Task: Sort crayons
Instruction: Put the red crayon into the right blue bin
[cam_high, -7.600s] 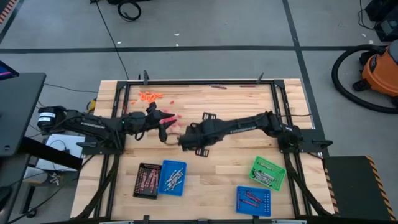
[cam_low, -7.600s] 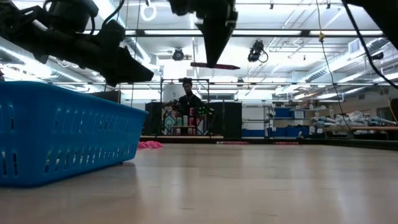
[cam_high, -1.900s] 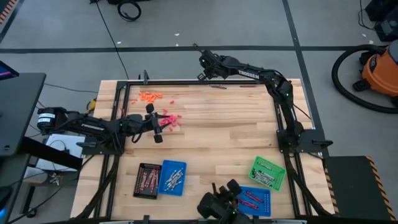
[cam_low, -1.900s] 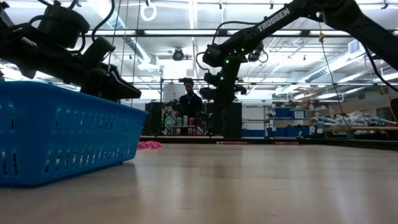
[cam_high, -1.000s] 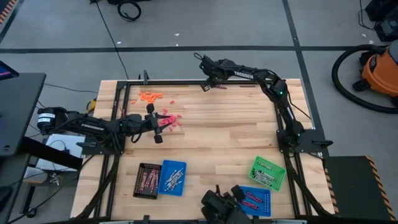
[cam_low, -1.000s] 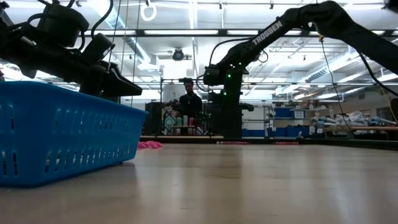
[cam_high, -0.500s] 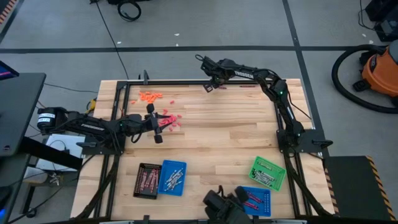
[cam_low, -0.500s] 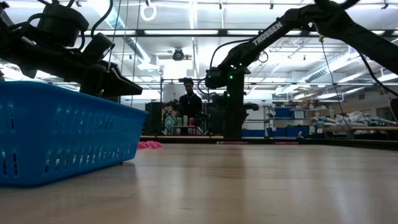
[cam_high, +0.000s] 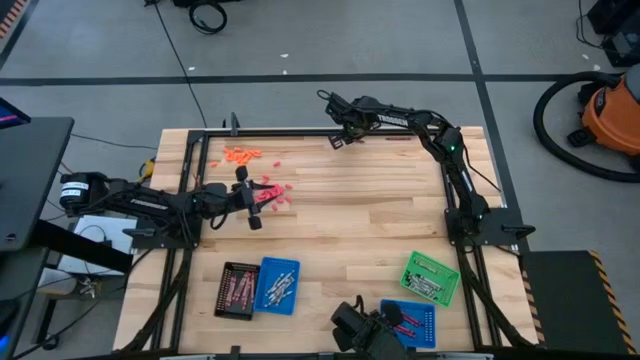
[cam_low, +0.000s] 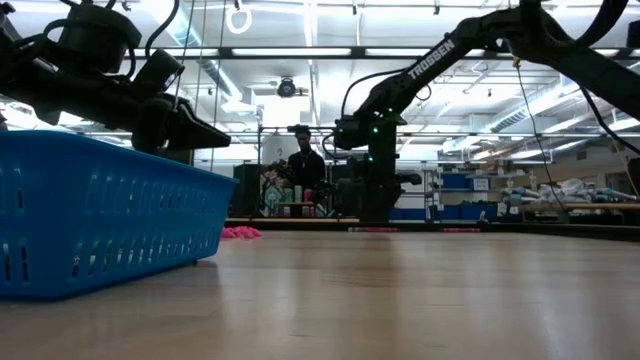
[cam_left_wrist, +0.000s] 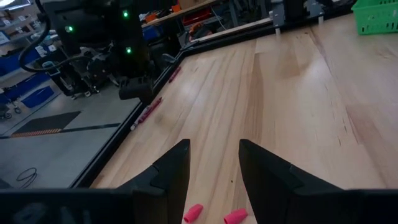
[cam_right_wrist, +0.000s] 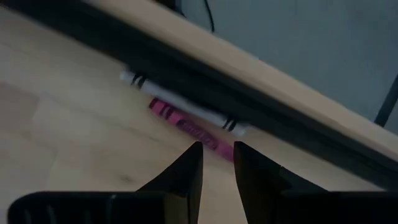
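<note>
Crayons and small eraser-like pieces lie scattered on the tabletop: an orange cluster of the pieces at about 11 o'clock, a red-pink cluster of them toward 10 o'clock, and at 12 o'clock, tight against the far frame rail, a silver-grey crayon with a red-pink crayon touching its side. Other crayons already sit in the black tray and blue tray near 7 o'clock, and in the green tray and second blue tray near 5 o'clock. The right hand hovers just above the pair at 12 o'clock, its fingers a narrow gap apart and holding nothing, lined up over the red-pink one. The left hand waits over the red-pink cluster, fingers moderately parted and empty, two pieces visible just beneath it. These sticks look light, stiff and waxy, so they would likely roll or skid if nudged and could snap under a hard squeeze. A pinch across the middle of the barrel seems best. Since the two crayons touch and the rail crowds them, one finger would probably need to slip between them, or the red-pink crayon be drawn away first.
</note>
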